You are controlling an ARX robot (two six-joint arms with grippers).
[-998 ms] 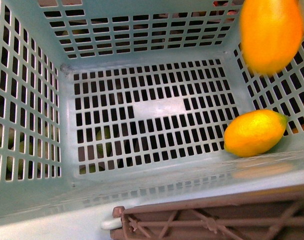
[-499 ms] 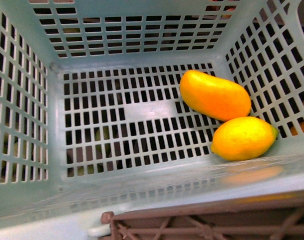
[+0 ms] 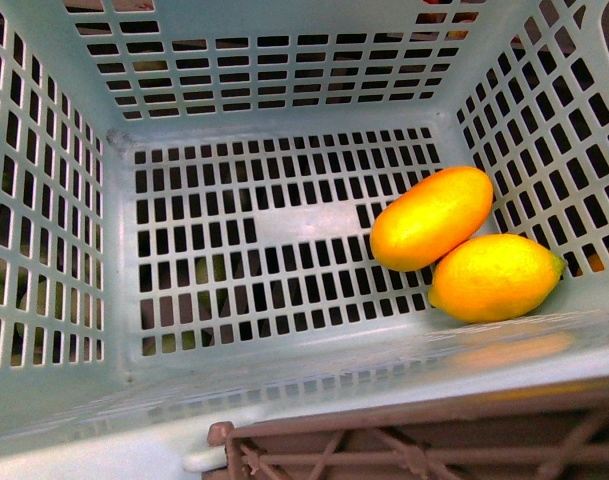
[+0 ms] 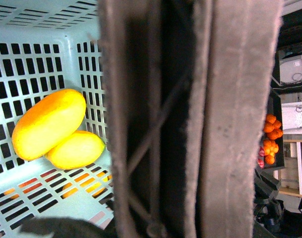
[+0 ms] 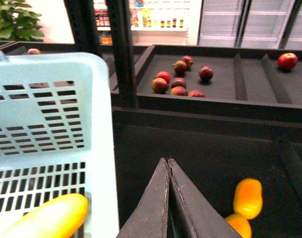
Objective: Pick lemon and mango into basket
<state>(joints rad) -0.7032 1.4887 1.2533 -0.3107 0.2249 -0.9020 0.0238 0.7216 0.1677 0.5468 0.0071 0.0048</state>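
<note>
The light teal basket (image 3: 54,230) fills the front view, and its brown handle (image 3: 414,440) lies along the near rim. On its slotted floor at the right the smooth orange-yellow mango (image 3: 431,232) lies touching the yellow lemon (image 3: 496,277), whose greenish tip points right. In the left wrist view the mango (image 4: 49,123) and lemon (image 4: 76,149) lie together beside the handle (image 4: 230,124), on which my left gripper (image 4: 160,218) is shut. My right gripper (image 5: 168,161) is shut and empty, just outside the basket wall (image 5: 56,124). The mango (image 5: 46,218) shows inside the basket.
Two orange-yellow fruits (image 5: 248,197) lie on the dark shelf beside my right gripper. Dark red fruits (image 5: 178,79) and a red apple (image 5: 287,60) sit in shelf trays behind. A crate of oranges (image 4: 271,139) shows past the handle.
The mango was in the air at the upper right, landed on the basket floor, and has rolled to rest against the lemon. The lemon has barely moved.
</note>
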